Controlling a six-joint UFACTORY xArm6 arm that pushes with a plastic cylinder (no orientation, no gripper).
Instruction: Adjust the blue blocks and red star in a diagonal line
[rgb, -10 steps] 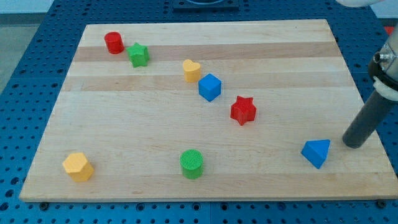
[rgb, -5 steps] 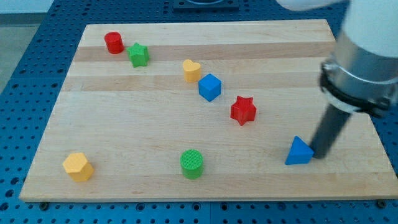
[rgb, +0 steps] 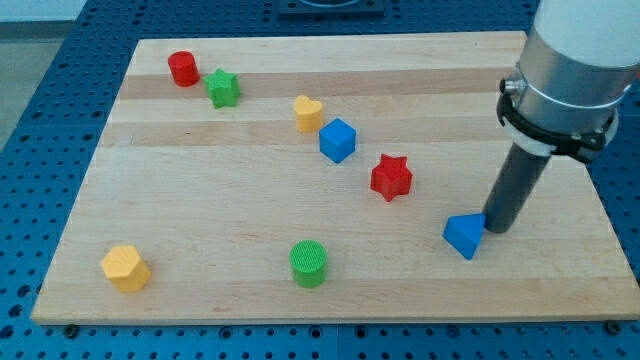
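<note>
A blue cube (rgb: 338, 140) sits near the board's middle. A red star (rgb: 391, 177) lies below and to the right of it. A blue triangular block (rgb: 464, 235) lies further down and right. The three run in a rough diagonal from upper left to lower right. My tip (rgb: 494, 230) is at the blue triangle's right edge, touching it or nearly so.
A yellow heart (rgb: 308, 113) sits just above and left of the blue cube. A red cylinder (rgb: 183, 68) and a green star (rgb: 223, 88) are at the top left. A yellow hexagon (rgb: 125, 268) and a green cylinder (rgb: 309, 263) are near the wooden board's bottom edge (rgb: 320, 312).
My tip came in from the right edge and pushed the blue triangle leftward and slightly up; the triangle also turned. The other blocks have not moved.
</note>
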